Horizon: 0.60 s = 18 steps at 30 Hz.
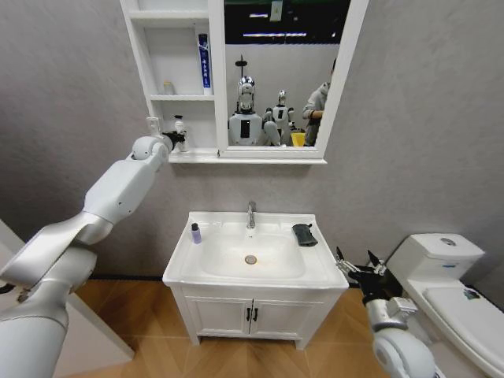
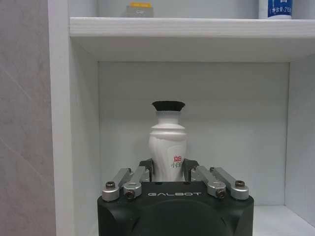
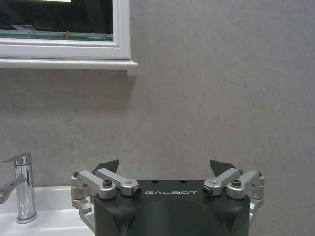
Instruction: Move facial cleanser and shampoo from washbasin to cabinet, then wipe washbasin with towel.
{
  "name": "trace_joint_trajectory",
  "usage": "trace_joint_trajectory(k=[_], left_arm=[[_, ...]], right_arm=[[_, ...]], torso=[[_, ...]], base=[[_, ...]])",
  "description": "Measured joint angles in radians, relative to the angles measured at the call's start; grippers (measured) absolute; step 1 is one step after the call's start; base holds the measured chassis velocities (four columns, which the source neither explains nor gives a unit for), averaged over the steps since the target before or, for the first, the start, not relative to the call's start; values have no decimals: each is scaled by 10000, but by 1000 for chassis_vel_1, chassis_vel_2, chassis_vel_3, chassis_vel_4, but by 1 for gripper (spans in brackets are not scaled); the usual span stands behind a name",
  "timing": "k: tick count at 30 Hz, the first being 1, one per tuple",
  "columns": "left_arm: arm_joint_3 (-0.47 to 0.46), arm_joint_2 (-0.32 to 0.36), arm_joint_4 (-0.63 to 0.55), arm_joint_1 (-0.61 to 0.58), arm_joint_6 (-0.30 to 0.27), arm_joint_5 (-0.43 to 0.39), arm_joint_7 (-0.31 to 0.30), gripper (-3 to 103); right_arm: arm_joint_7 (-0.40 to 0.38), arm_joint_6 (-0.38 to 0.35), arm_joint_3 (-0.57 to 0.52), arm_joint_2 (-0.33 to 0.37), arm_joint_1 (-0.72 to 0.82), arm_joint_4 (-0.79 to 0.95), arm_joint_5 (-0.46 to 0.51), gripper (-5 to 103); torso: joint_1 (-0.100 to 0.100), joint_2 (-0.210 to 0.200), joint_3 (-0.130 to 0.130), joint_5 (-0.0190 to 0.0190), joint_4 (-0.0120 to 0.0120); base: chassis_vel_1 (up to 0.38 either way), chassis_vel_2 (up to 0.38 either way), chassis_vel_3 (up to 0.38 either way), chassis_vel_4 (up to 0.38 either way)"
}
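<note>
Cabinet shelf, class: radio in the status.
Left gripper shut on white bottle, bottom cabinet shelf. Right gripper open beside washbasin. Nothing blocking.

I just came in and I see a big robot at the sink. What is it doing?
The robot is tidying. Its left gripper is up at the cabinet, closed around a white bottle with a black cap on the lowest open shelf. A small dark bottle and the dark towel sit on the washbasin rim. The right gripper waits open beside the washbasin.

Grey wall [image 1: 417, 118], wooden floor [image 1: 134, 315] (herringbone), white toilet [image 1: 449, 291] at right
</note>
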<state>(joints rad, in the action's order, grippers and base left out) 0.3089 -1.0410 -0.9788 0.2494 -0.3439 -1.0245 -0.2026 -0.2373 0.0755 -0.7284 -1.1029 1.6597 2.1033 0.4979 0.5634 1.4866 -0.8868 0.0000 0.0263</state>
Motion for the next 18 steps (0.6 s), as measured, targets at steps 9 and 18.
trace_joint_trajectory(k=[9, 18], left_arm=[[11, -67, 58, 91, -50, 37, 34, 30], [17, 81, -123, -32, -22, 54, 86, 30]], right_arm=[[4, 26, -37, -66, 90, 93, -13, 100], [3, 36, -54, 3, 97, 134, -7, 100]], torso=[[1, 0, -1, -1, 1], [1, 0, 0, -1, 1]], base=[[0, 0, 0, 0], [0, 0, 0, 0]])
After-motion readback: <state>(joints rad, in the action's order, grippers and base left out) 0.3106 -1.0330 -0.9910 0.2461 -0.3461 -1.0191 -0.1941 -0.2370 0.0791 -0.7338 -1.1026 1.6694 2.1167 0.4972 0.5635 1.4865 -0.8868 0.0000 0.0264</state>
